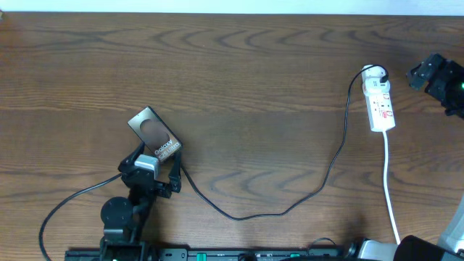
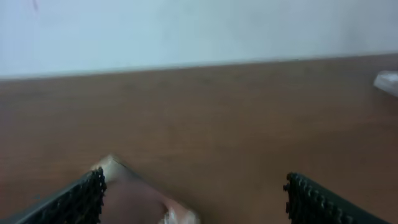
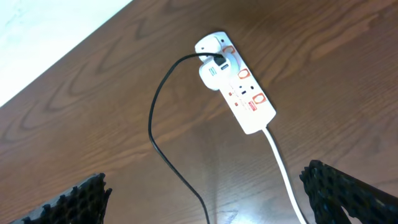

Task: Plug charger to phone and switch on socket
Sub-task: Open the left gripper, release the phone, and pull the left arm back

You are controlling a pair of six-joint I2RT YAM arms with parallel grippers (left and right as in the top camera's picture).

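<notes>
Lying slantwise on the table [image 1: 239, 80], the phone [image 1: 154, 133] is pointing its lower short end at the left gripper [image 1: 154, 164], which is gaping wide right beside that end, so this arm is nearer. The charger [image 1: 254, 215] is trailing rightward to the socket [image 1: 381, 101], which is lying lengthways just left of the right gripper [image 1: 425, 75], likewise spread wide.
</notes>
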